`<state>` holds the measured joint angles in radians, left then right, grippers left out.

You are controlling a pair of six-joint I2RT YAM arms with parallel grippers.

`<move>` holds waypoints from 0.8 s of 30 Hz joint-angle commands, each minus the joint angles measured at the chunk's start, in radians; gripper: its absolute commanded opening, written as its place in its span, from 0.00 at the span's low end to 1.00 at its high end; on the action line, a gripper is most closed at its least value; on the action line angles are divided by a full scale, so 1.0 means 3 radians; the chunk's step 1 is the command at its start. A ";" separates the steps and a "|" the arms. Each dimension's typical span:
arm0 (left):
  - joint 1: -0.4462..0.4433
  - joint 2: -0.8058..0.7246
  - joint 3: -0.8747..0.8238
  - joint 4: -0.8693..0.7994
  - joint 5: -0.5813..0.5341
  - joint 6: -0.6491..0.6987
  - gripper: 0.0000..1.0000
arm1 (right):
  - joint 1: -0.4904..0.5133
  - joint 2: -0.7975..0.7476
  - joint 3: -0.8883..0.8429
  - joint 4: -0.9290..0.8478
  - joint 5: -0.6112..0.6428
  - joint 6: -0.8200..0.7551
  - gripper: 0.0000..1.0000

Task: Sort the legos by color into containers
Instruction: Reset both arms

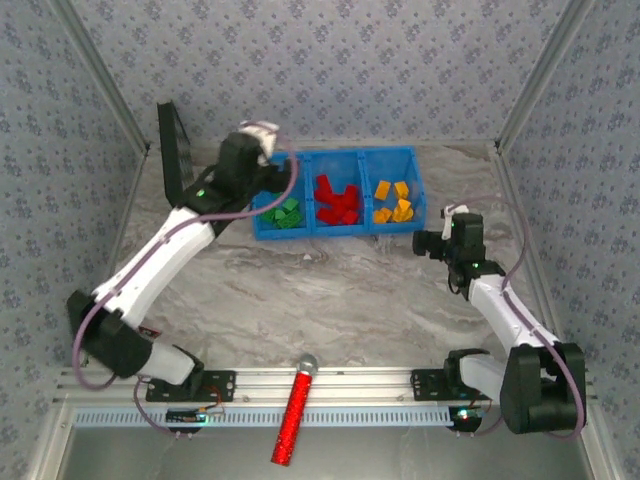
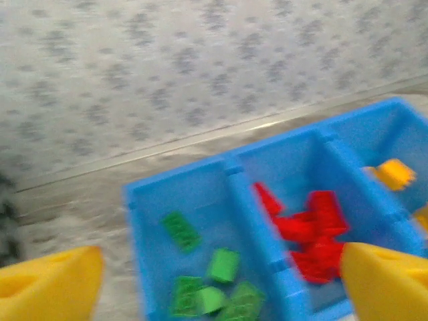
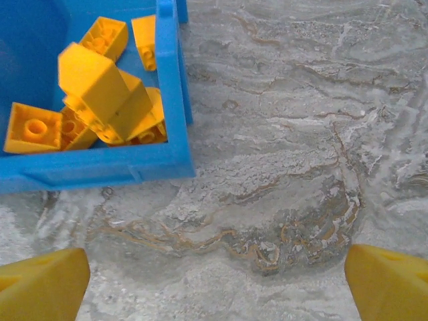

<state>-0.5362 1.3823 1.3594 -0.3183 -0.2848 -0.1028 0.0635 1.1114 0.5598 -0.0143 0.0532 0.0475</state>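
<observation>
The blue tray [image 1: 338, 232] has three compartments side by side. Green legos [image 1: 284, 213] lie in the left one, red legos [image 1: 337, 201] in the middle, yellow-orange legos [image 1: 393, 203] in the right. My left gripper [image 1: 268, 172] hovers over the tray's left end, open and empty. In the left wrist view its yellow fingertips [image 2: 50, 281] frame the green legos [image 2: 224, 284] and part of the red legos [image 2: 314, 231]. My right gripper [image 1: 432, 243] is just right of the tray, open and empty over bare table. The right wrist view shows the yellow-orange legos [image 3: 100, 90] behind the tray wall [image 3: 170, 100].
A long red glittery cylinder [image 1: 292, 412] with a silver tip lies across the front rail. A flat black panel [image 1: 172, 145] leans at the back left. Patterned walls enclose the marbled tabletop [image 1: 330, 300] on three sides.
</observation>
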 commanded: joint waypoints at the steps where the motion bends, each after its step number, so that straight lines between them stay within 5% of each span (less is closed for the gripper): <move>1: 0.0337 -0.0442 -0.0882 0.0576 -0.0286 0.0003 0.99 | -0.0028 0.0115 -0.0209 0.1083 -0.0080 -0.0268 1.00; 6: 0.0843 -0.1082 -0.2111 0.1142 -0.0909 -0.0086 0.99 | -0.0088 0.0506 -0.0201 0.1409 -0.0228 -0.0215 1.00; 11: 0.1348 -0.1181 -0.3041 0.2116 -0.0949 -0.0263 0.99 | -0.0138 0.0440 -0.0511 0.2205 -0.0324 -0.0288 1.00; 16: 0.1539 -0.0700 -0.3429 0.2968 -0.0628 -0.0035 0.99 | -0.0222 0.0436 -0.0331 0.1731 -0.0363 -0.0285 1.00; 24: 0.1593 0.0250 -0.3456 0.4104 -0.0008 0.0246 0.99 | -0.0161 0.0565 -0.0562 0.1761 -0.0355 -0.0243 1.00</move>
<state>-0.0666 1.3861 0.3149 0.6971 -0.3744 -0.0628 0.0044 1.2675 0.4187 0.5091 -0.0460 -0.0238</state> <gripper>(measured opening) 0.990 0.998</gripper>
